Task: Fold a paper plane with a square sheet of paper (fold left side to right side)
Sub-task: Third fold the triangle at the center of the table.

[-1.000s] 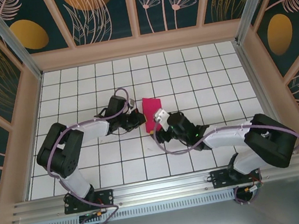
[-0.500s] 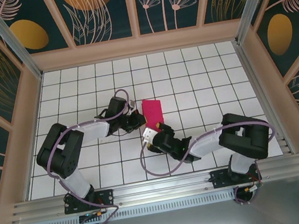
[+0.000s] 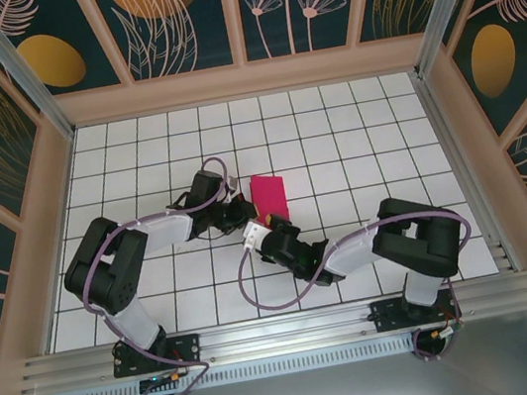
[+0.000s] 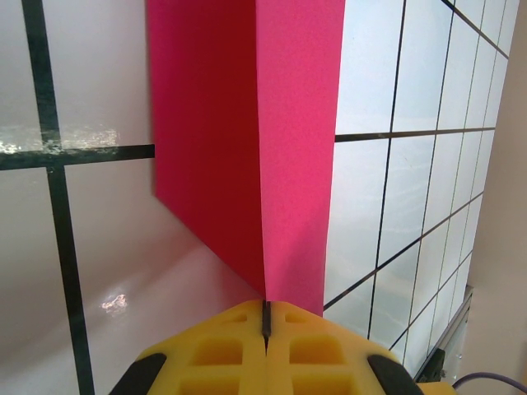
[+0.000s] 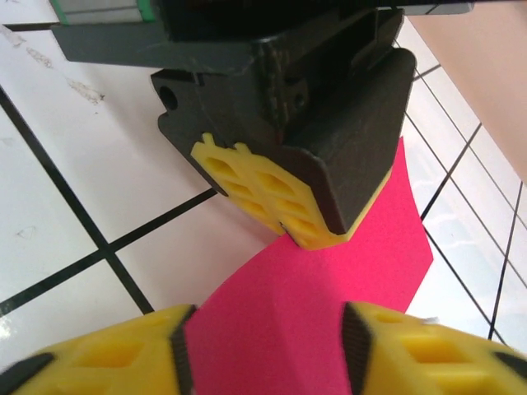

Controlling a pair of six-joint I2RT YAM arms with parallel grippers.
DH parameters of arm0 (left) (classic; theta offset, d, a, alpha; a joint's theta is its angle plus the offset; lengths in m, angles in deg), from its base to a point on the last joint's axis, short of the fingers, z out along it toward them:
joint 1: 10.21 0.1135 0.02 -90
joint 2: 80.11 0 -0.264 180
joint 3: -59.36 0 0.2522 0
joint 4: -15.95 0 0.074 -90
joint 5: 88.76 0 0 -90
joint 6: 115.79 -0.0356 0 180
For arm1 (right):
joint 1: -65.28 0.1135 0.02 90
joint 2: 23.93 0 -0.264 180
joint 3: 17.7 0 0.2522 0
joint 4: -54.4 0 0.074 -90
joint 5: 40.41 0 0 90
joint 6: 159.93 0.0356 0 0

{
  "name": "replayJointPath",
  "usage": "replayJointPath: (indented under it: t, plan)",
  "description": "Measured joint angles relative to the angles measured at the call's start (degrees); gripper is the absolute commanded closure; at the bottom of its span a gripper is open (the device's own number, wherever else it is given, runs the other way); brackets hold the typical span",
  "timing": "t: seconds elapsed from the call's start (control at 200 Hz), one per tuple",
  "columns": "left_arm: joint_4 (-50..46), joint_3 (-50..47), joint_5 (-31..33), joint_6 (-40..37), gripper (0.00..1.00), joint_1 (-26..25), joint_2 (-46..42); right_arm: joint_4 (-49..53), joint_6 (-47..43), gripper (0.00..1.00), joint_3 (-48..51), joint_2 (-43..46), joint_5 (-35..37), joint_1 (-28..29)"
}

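Observation:
The magenta-pink square sheet of paper [image 3: 269,195] lies folded in half as a narrow rectangle on the white tiles; it has no dart shape, so the paper plane is out of view. In the left wrist view the sheet [image 4: 280,148] rises as a ridge with a shadowed left face. My left gripper [image 4: 265,311] is shut on its near edge, and it sits at the sheet's left near corner [image 3: 246,210]. My right gripper [image 5: 263,354] is open, with the sheet's end [image 5: 329,271] lying between its yellow fingers [image 5: 428,346]. Seen from above, it [image 3: 261,230] is at the sheet's near end.
The white tiled table [image 3: 354,133] is walled by a wooden rim [image 3: 245,80] at the back and sides. Both arms [image 3: 163,228] [image 3: 352,249] crowd the middle. Open tiles lie behind and to the right of the sheet.
My right gripper has swung left and nearer, from on top of the sheet to its near end. The sheet still looks about the same from above. The left gripper has barely moved.

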Motion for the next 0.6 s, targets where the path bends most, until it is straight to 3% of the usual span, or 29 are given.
replayJointPath:
  t: [0.14,0.31,0.49,0.601]
  plan:
    - [-0.02,0.0,0.0,0.0,1.0,-0.09,0.0,0.07,0.11,0.75,0.0,0.0,0.11,0.0]
    - [0.0,0.0,0.0,0.0,1.0,-0.17,0.0,0.61,1.01,1.0,0.0,0.02,-0.09,0.0]
    - [-0.02,0.0,0.0,-0.04,1.0,-0.17,0.0,0.9,1.49,1.0,0.0,0.02,-0.35,0.0]
    - [-0.33,0.09,0.07,-0.2,0.94,-0.17,0.0,0.9,1.7,1.0,0.0,0.02,-0.57,-0.02]
